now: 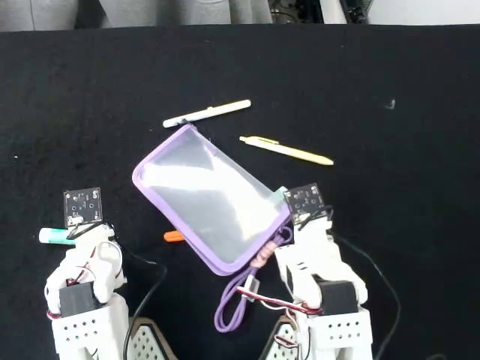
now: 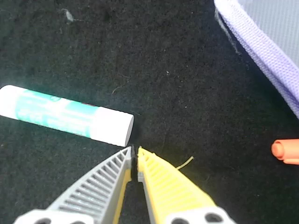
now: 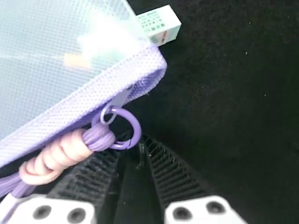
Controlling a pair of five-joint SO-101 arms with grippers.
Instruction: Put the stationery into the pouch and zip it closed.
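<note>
The pouch (image 1: 202, 196) lies between glue stick (image 1: 54, 235) and eraser (image 3: 161, 21), with pen (image 1: 207, 114) and second pen (image 1: 286, 150) behind.

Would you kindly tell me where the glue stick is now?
In the high view the glue stick lies far left, just off the left arm's jaws, with the pouch to its right.

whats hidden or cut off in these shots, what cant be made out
Orange marker: high view, mostly hidden by the purple-edged translucent pouch; left wrist view, cut off by the frame edge.
Green-and-white boxed eraser: right wrist view, partly behind the pouch corner.
Teal-and-white glue stick: high view, one end covered by the left arm.
Whether the pouch is zipped: unclear in every view.
</note>
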